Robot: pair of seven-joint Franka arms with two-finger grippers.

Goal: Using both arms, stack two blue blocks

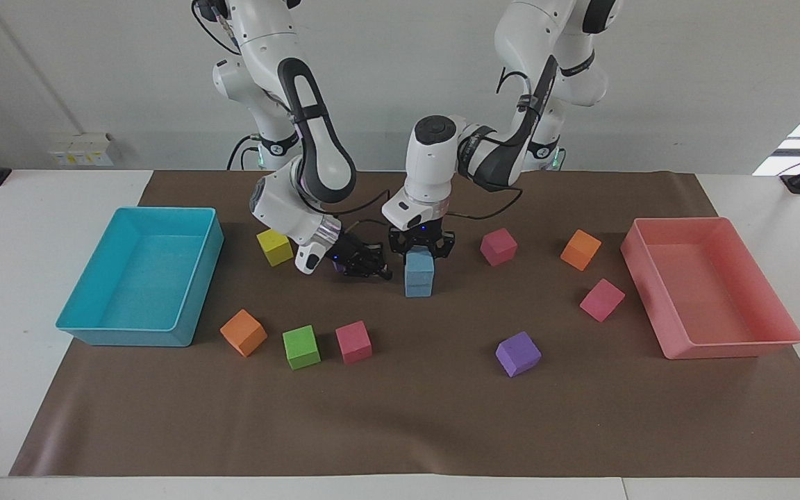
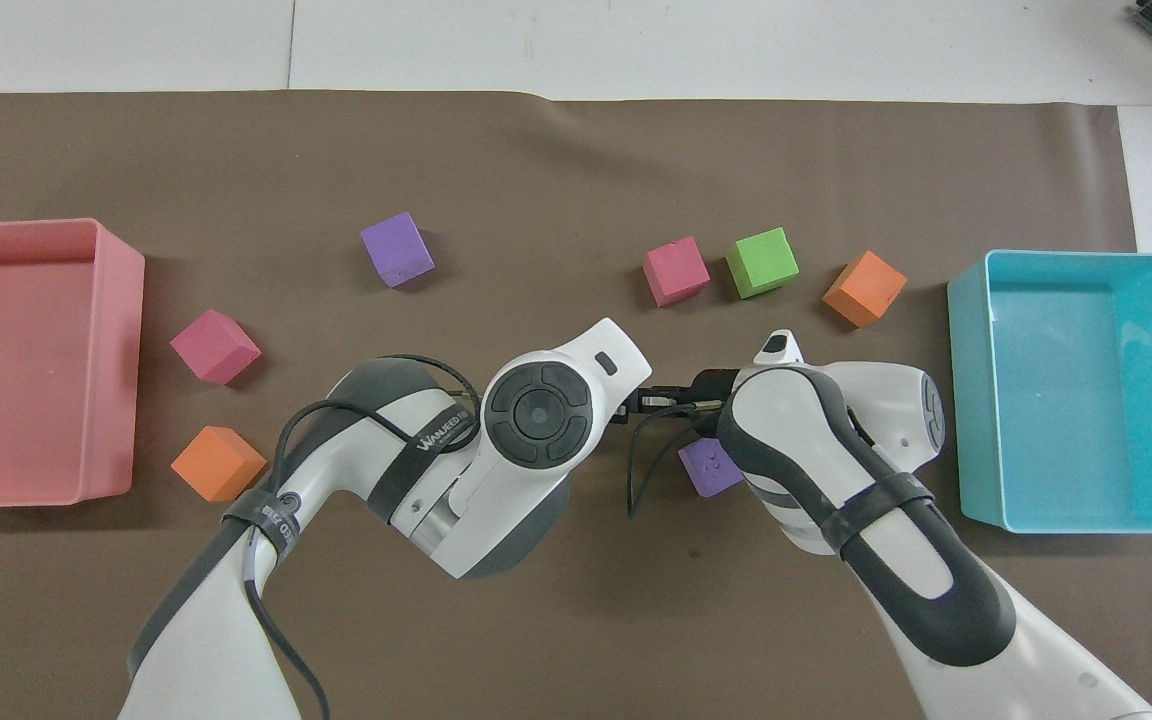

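Note:
Two light-blue blocks stand stacked on the brown mat between the two arms. The upper blue block [image 1: 419, 264] rests on the lower blue block [image 1: 419, 285]. My left gripper [image 1: 420, 254] comes straight down onto the stack and is shut on the upper block. My right gripper [image 1: 380, 272] is shut on nothing and hangs low beside the stack, toward the right arm's end of the table. In the overhead view the left arm's wrist hides the stack and the left gripper.
A purple cube [image 2: 708, 468] lies half under the right arm, with a yellow cube [image 1: 274, 247] close by. Farther from the robots lie orange [image 1: 243, 332], green [image 1: 301, 346], pink [image 1: 353, 342] and purple [image 1: 518, 353] cubes. A turquoise tray [image 1: 94, 326] and a pink tray [image 1: 733, 345] stand at the table's ends.

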